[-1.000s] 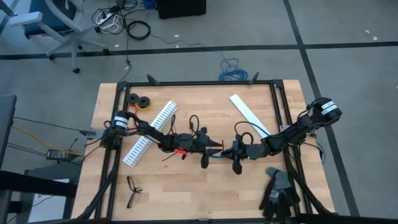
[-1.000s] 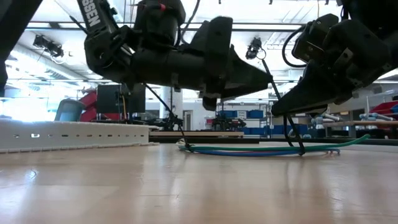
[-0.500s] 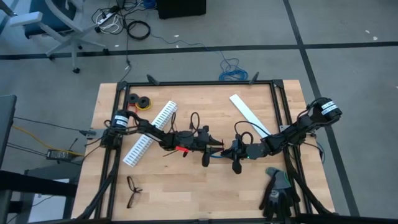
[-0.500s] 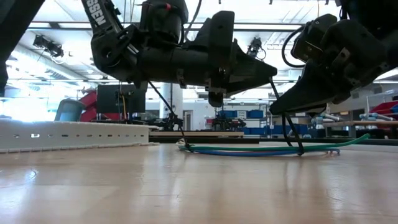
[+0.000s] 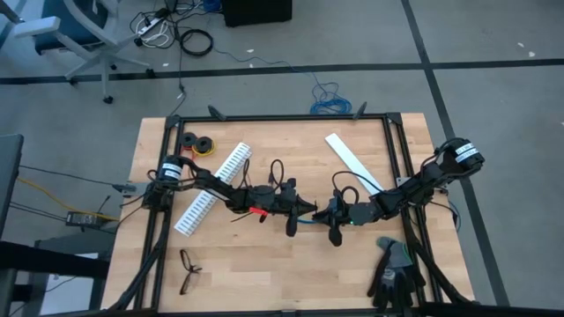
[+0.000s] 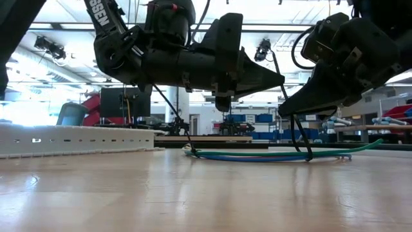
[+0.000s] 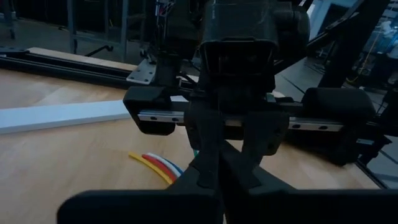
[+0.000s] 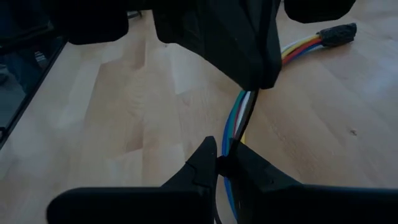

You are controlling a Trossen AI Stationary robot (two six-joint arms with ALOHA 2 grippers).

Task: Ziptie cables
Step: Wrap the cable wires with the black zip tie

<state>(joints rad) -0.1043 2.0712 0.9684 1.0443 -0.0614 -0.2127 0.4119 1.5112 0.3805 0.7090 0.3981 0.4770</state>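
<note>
A: Both arms are down at the middle of the wooden table [image 5: 264,264], noses almost meeting. The left gripper [image 5: 308,209] reaches in from the left, the right gripper [image 5: 321,214] from the right, and the two are just beside each other over the cables [image 6: 270,155].

B: From table height the cables lie flat on the wood, a green and blue run stretching beneath both grippers. The left gripper [image 6: 278,78] tapers to a point with its jaws pressed together, hovering above the bundle rather than touching it.

A: And the right gripper [image 6: 288,109]? A thin black ziptie [image 6: 302,136] drops from it in a loop down to the cables.

B: The right wrist camera shows it well. The fingertips [image 8: 205,157] are pinched shut on the ziptie right where the bundle [image 8: 239,118] of blue, white and grey wires runs past them. Farther along, the yellow and red strands fan out towards a black connector [image 8: 336,32].

A: The left wrist view catches the yellow, red and white cable ends [image 7: 155,165] on the wood beyond its own closed fingers [image 7: 211,171].

B: Off to the side sit the white slotted strip [image 5: 214,187], black eyeglasses [image 5: 188,269] near the front edge, and a grey glove [image 5: 392,269] at the right corner.
</note>
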